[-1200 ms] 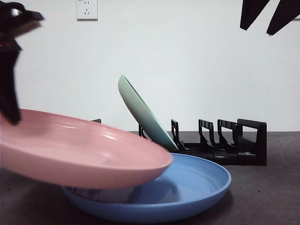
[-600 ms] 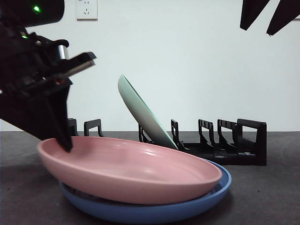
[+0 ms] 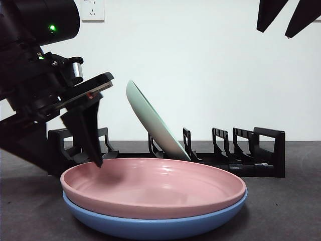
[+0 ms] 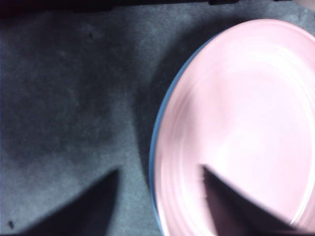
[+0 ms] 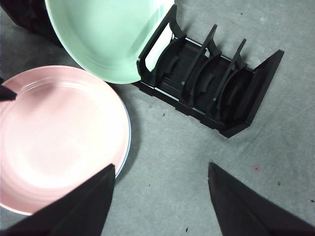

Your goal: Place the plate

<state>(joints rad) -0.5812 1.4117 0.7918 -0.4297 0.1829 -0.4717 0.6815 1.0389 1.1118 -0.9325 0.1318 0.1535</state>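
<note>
1. The pink plate [image 3: 155, 187] lies flat, nested on top of the blue plate [image 3: 150, 226], whose rim shows as a thin line all round beneath it; the right wrist view shows the same blue edge [image 5: 129, 142] peeping past the pink plate [image 5: 59, 142].
2. Behind the pink plate stands the black rack [image 3: 241, 153], with the green plate [image 3: 153, 123] leaning tilted in one of its slots; in the right wrist view the green plate [image 5: 106, 37] sits near the middle of the rack [image 5: 211, 88], and the remaining slots next to it hold nothing.
3. Bare dark table [image 3: 286, 201] lies open on the side of the pink plate away from the left gripper, and more in front of the rack.
4. The left gripper [image 3: 90, 133] is over the pink plate's rim on the left side. Its jaws are spread: in the left wrist view [image 4: 157, 201] one jaw is over the pink plate [image 4: 246, 123], the other over the table [image 4: 69, 98], with the rim and blue edge [image 4: 153, 147] between them. Whether a jaw tip touches the rim cannot be told.
5. The right gripper [image 5: 160, 196] hangs high above the table beside the pink plate, jaws spread wide, holding nothing; it shows as black tips [image 3: 288, 17] at a top corner of the front view.
</note>
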